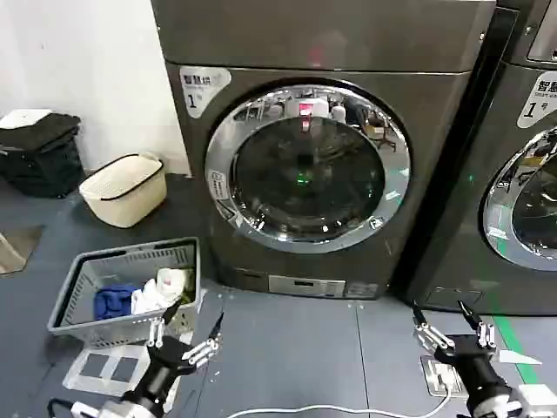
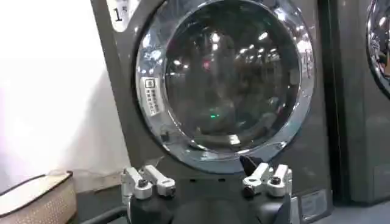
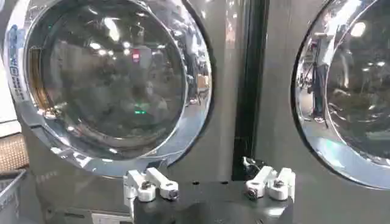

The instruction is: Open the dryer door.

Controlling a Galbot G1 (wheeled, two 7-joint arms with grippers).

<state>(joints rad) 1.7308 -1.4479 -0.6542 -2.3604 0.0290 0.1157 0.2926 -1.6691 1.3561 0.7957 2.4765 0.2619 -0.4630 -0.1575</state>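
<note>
The dryer door [image 1: 308, 165] is a round chrome ring around dark glass, closed flat against the grey machine front. It also faces me in the left wrist view [image 2: 225, 79] and the right wrist view [image 3: 109, 79]. My left gripper [image 1: 190, 326] hangs low near the floor, open, beside the laundry basket and well short of the door. In its own view the left gripper [image 2: 207, 181] holds nothing. My right gripper [image 1: 446, 320] is low at the right, open and empty, below the gap between the two machines; in the right wrist view the right gripper [image 3: 210, 181] looks the same.
A grey laundry basket [image 1: 78, 300] with clothes stands on the floor at the left, a cream basket [image 1: 124, 189] behind it. A second grey machine [image 1: 522, 174] with its own chrome door stands to the right. A white cable [image 1: 331, 407] lies on the floor.
</note>
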